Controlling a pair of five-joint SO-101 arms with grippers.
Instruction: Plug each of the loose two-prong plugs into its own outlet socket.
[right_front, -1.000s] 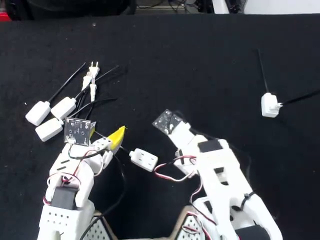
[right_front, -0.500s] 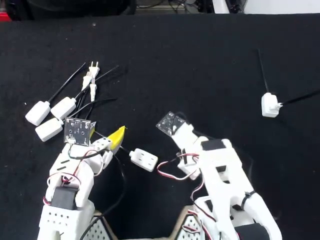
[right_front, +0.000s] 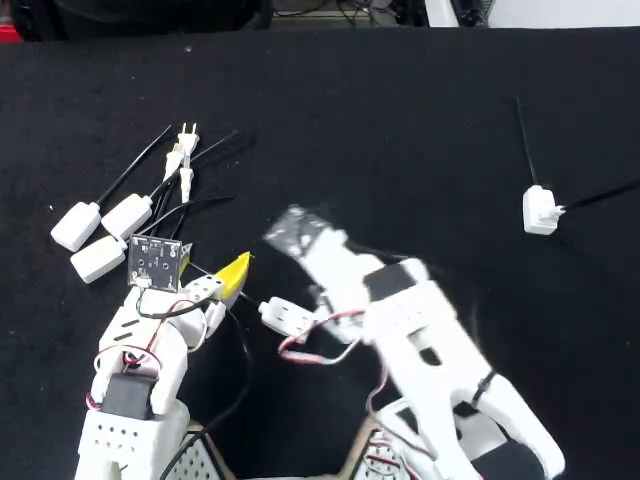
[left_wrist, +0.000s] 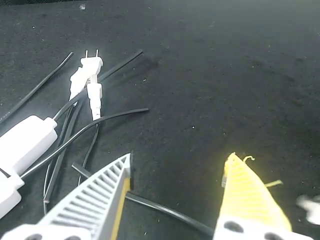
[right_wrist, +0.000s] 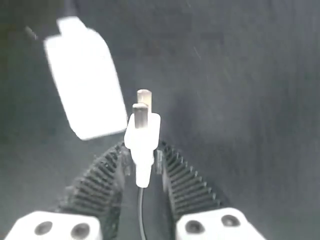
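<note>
Right gripper clenched on plug, prongs forward, cord trailing back between fingers. Outlet socket lies near table's front edge, middle, just beside prongs but off line. Likely need: turn prongs square to socket's openings, push straight; loose socket may slide. Left gripper released, front-left, could brace it. Spare plugs and sockets lie farther toward left edge.

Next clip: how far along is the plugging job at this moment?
Done: one plug-and-socket pair out on the right looks joined. In hand: the right pincer grips a plug, its prongs pointing out beside a loose socket, not yet inserted. Left: three plugs and three sockets lie unjoined beyond the open left pincer.
</note>
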